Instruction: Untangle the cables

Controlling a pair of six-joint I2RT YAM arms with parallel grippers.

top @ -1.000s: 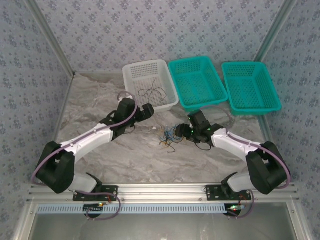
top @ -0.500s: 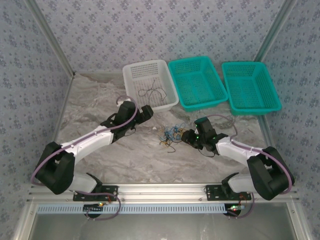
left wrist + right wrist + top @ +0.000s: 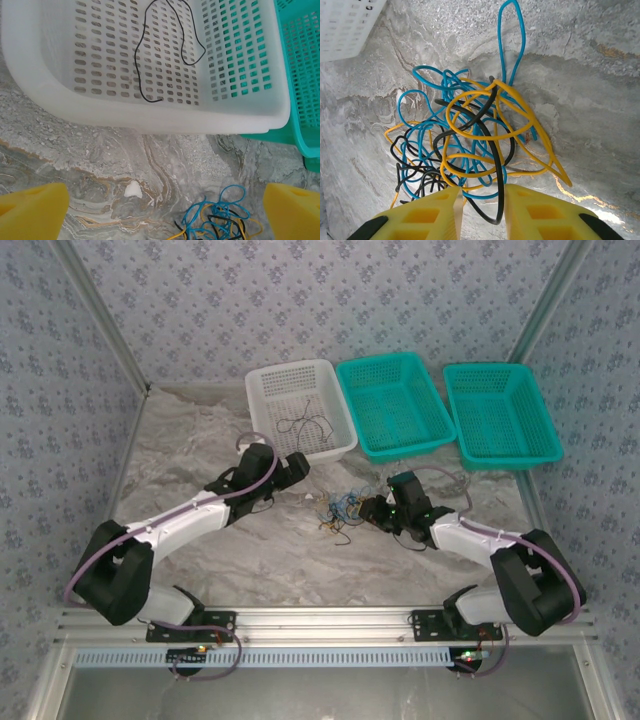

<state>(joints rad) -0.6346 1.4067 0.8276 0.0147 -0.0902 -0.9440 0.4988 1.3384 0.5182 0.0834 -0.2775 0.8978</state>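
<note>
The right hand [image 3: 377, 510] has dropped to the right edge of the cables [image 3: 343, 507], a tangle on the table [image 3: 250, 550] near the white basket's [image 3: 150, 120] front wall, fingers [image 3: 425, 215] slightly parted around a black strand, so a first pull looks close.

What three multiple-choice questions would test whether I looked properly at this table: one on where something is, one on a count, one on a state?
1. Where does the lone black cable lie?
A) in the white basket
B) in the coloured tangle
C) under the right arm

2. How many baskets stand at the back of the table?
A) two
B) three
C) four

3. The left gripper is:
A) shut on a blue cable
B) shut on a basket rim
C) open, holding nothing

Answers: 1 A, the left wrist view shows it on that basket's floor. 2 B, one white basket plus two teal baskets. 3 C, its yellow fingers stand far apart, gripping nothing.
</note>
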